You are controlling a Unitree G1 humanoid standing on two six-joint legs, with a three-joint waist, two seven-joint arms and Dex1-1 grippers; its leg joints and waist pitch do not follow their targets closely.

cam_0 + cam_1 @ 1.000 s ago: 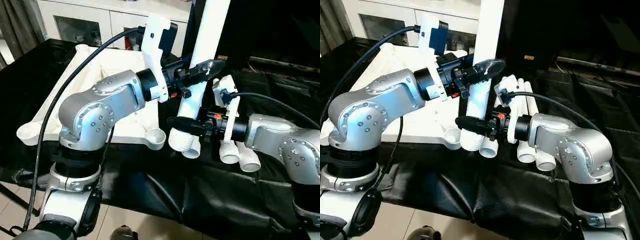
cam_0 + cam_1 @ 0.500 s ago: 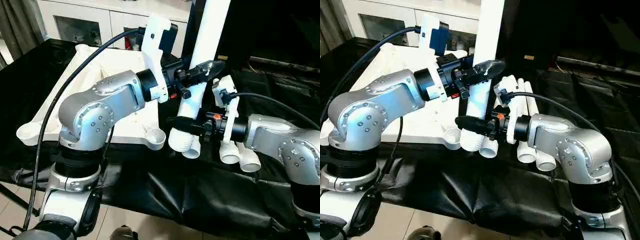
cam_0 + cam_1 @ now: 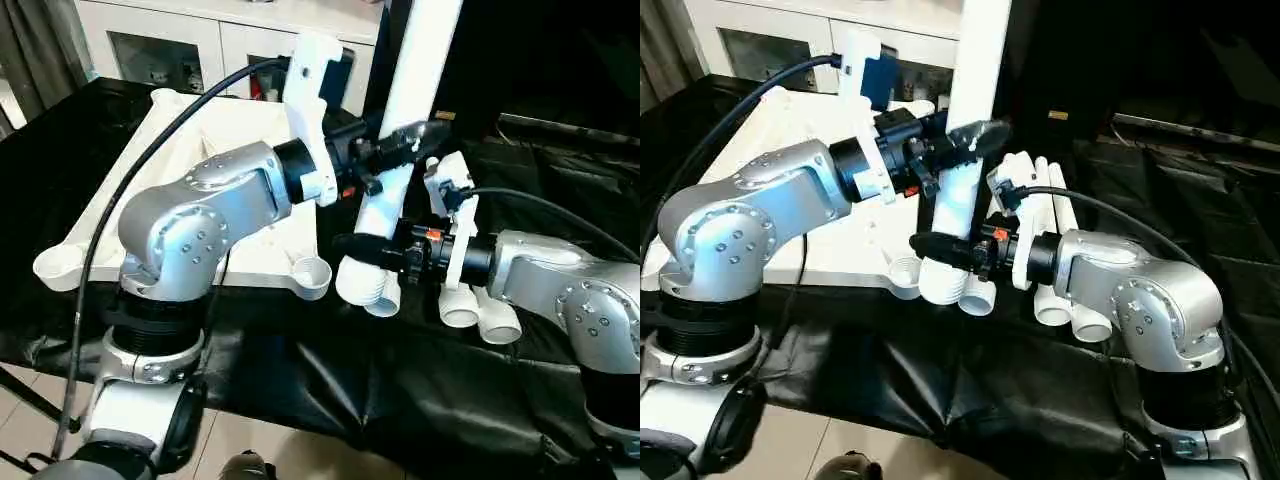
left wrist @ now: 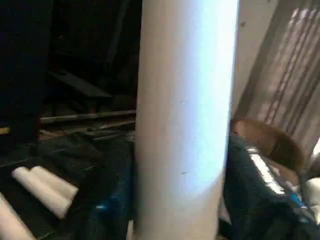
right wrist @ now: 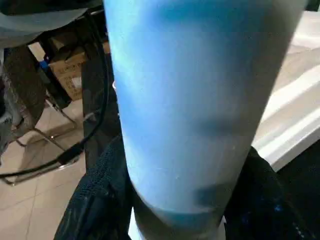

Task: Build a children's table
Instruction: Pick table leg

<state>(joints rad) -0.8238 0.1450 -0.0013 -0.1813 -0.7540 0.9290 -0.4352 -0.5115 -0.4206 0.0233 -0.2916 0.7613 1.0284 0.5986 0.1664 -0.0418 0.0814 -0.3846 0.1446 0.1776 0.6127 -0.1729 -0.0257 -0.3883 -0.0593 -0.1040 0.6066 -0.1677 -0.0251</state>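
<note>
One white table leg [image 3: 425,60] stands nearly upright over the table's front edge, its threaded end [image 3: 372,292] hanging just right of the tabletop's near corner socket [image 3: 312,271]. My left gripper [image 3: 405,150] is part open around the leg, and in the left wrist view the leg [image 4: 185,120] sits between the dark fingers [image 4: 107,210]. Lower down, my right gripper [image 3: 360,246] is shut on the same leg just above the thread. The white tabletop [image 3: 225,120] lies upside down at left.
Spare white legs [image 3: 482,318] lie side by side on the black cloth [image 3: 400,380] behind my right wrist. A white cabinet [image 3: 200,40] with glass fronts stands behind the tabletop. The cloth hangs over the table's front edge towards the floor.
The left arm has shifted very slightly. Both grippers stay around the leg, which stands much as before.
</note>
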